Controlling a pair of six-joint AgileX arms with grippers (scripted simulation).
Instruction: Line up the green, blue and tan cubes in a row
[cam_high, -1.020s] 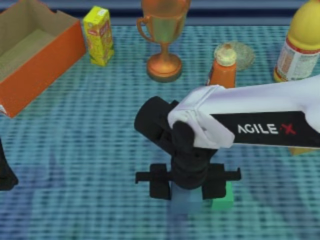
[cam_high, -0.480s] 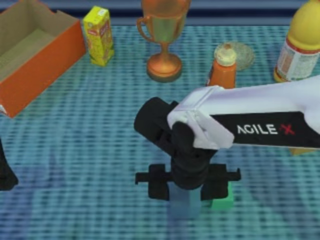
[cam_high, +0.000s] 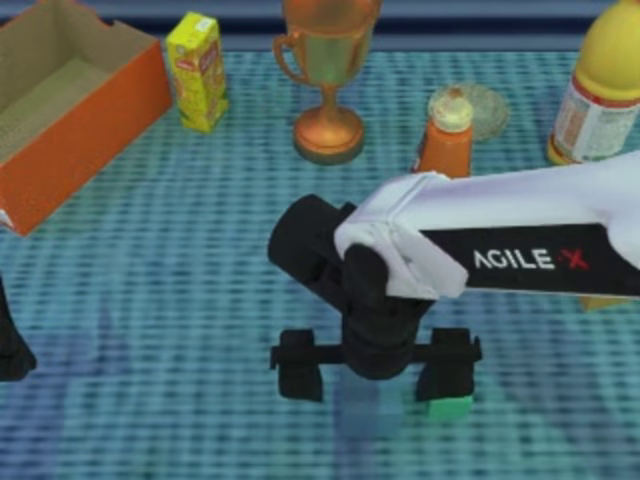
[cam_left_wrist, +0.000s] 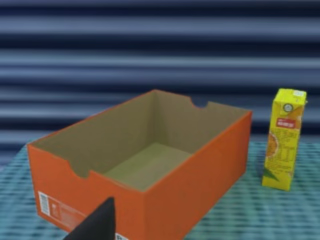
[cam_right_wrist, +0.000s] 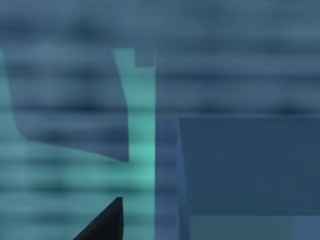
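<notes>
In the lower middle of the top view the right gripper (cam_high: 375, 368) hangs with fingers spread wide, holding nothing, over the large dusty light-blue matte cube (cam_high: 366, 412) — the small mint-green matte cube (cam_high: 449, 406) sits just beside it. Two cubes seem already placed; the tan one is mostly hidden under the right arm, so it is likely left to do — the left arm is parked at the left edge.

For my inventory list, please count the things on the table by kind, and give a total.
Cubes: 3, green cube, blue cube, tan cube (mostly hidden)
Bottles: 2, orange bottle, yellow bottle
Juice carton: 1
Cardboard box: 1
Trophy: 1
Round disc: 1
Total: 9
</notes>
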